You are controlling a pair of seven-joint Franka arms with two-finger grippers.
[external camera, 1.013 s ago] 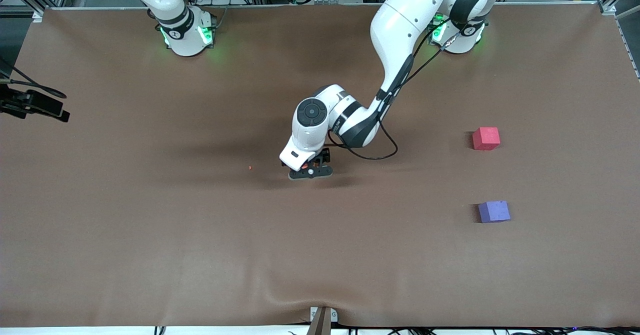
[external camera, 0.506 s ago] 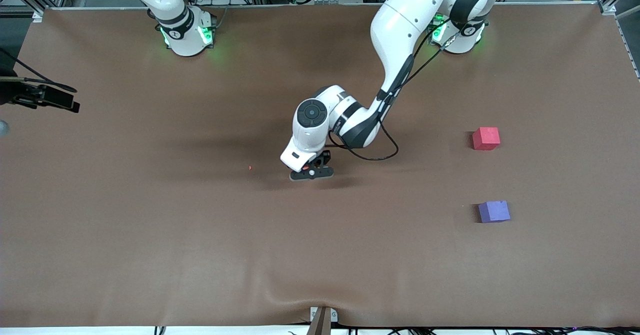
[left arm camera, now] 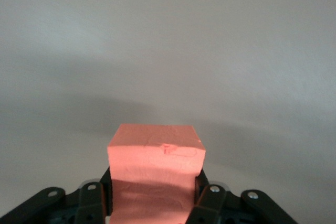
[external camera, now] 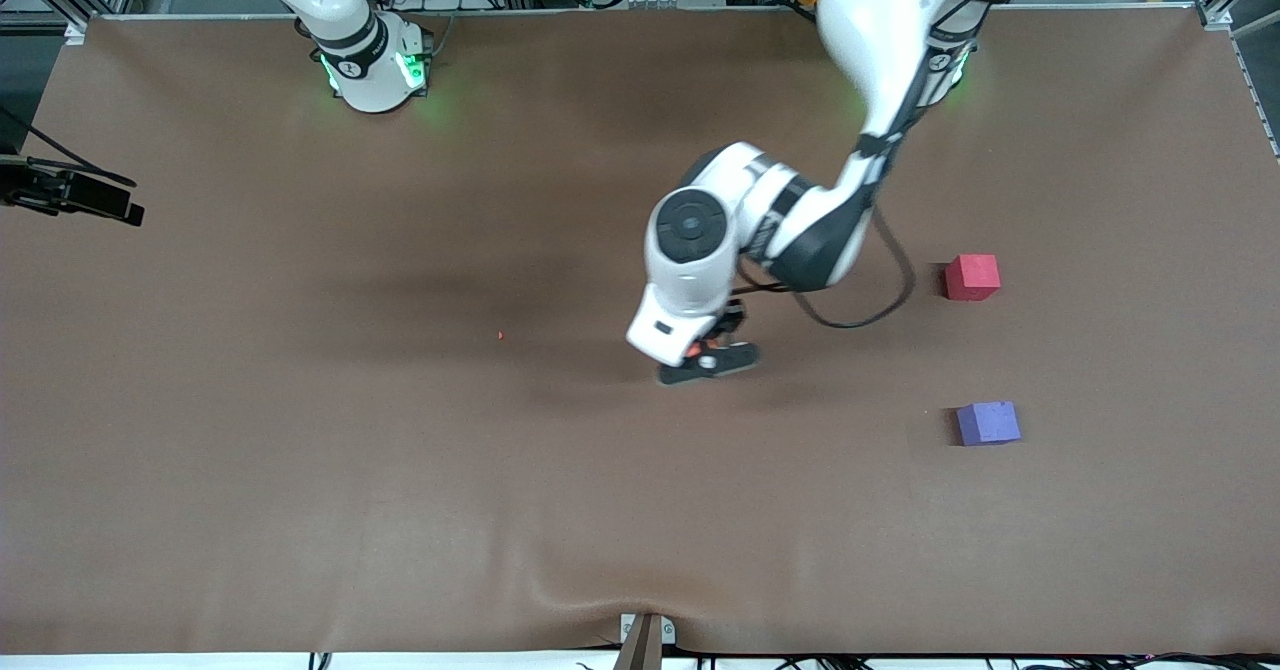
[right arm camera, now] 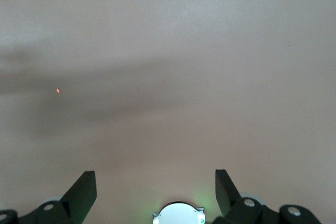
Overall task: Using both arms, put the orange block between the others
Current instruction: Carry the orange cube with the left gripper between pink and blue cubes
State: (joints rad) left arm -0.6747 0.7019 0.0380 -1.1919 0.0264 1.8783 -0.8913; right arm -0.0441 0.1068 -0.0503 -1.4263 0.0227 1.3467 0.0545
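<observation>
brown table [external camera: 300, 450], red cube [external camera: 972, 277], purple cube [external camera: 988, 423]

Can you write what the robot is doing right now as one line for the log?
left gripper: shut on orange block, over mid-table | right gripper: open, waiting | red cube, purple cube: untouched

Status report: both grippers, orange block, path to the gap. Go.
Left gripper shut on orange block, airborne mid-table. Right gripper open, waiting. Gap between red cube and purple cube unobstructed.
</observation>
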